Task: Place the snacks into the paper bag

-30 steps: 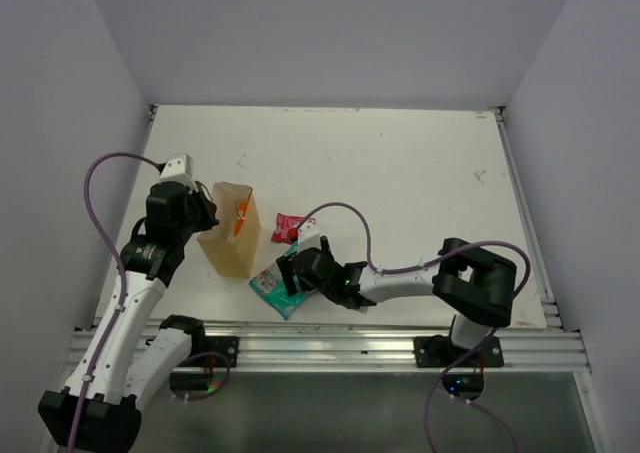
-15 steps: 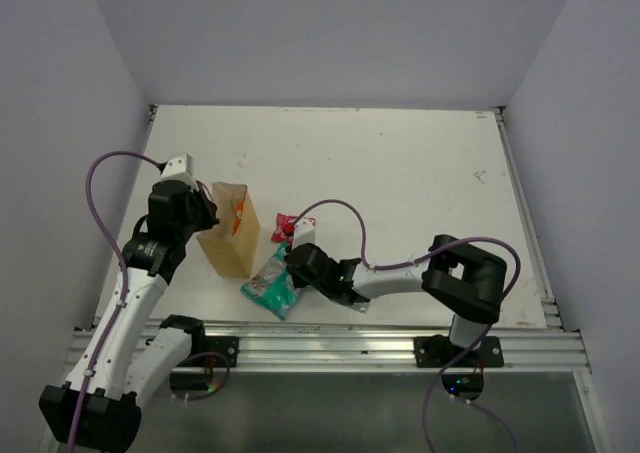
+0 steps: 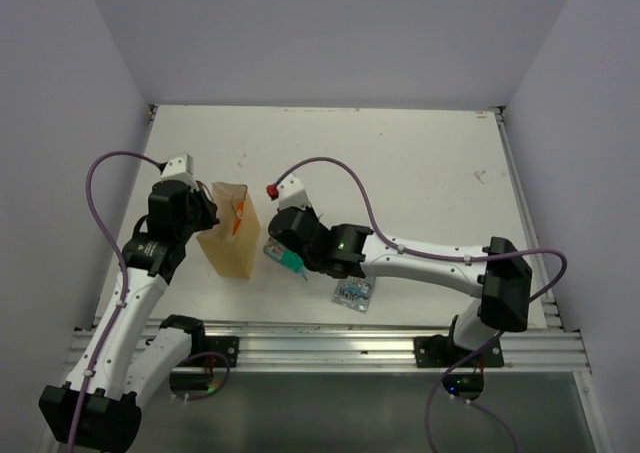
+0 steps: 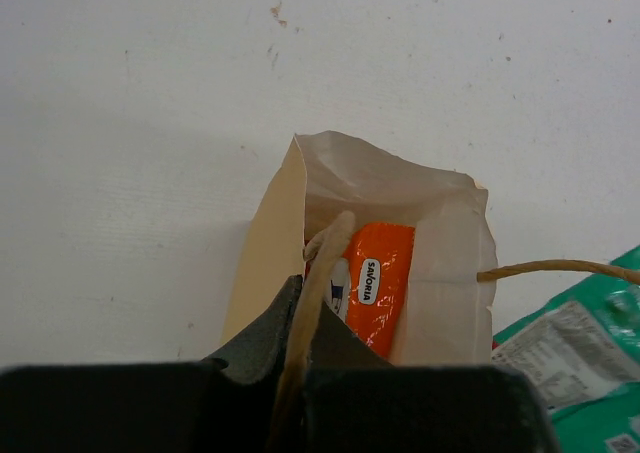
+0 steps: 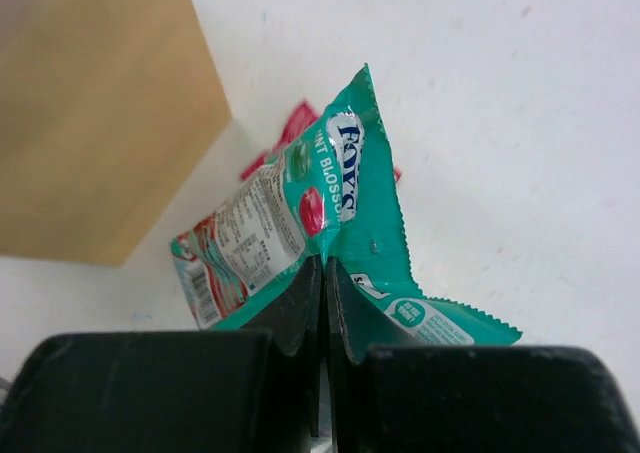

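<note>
The tan paper bag (image 3: 232, 241) stands upright at the left, its mouth open. My left gripper (image 3: 205, 216) is shut on the bag's near rope handle (image 4: 318, 263) at the rim. An orange-red snack packet (image 4: 378, 283) stands inside the bag. My right gripper (image 5: 323, 263) is shut on a fold of the teal-green snack bag (image 5: 290, 208) and holds it off the table, just right of the paper bag (image 5: 100, 113). A small red packet (image 5: 295, 128) lies on the table behind the teal bag. The clear silvery-blue packet (image 3: 352, 293) lies near the front edge.
The bag's other handle (image 4: 555, 267) sticks out to the right. A purple cable (image 3: 330, 168) arcs over the right arm. The metal rail (image 3: 330, 348) runs along the table's near edge, and walls close in the left, right and back.
My right gripper has closed on the teal-green bag, lifted it off the table and moved back toward the paper bag. The clear packet has come into sight. The left arm has stayed put.
</note>
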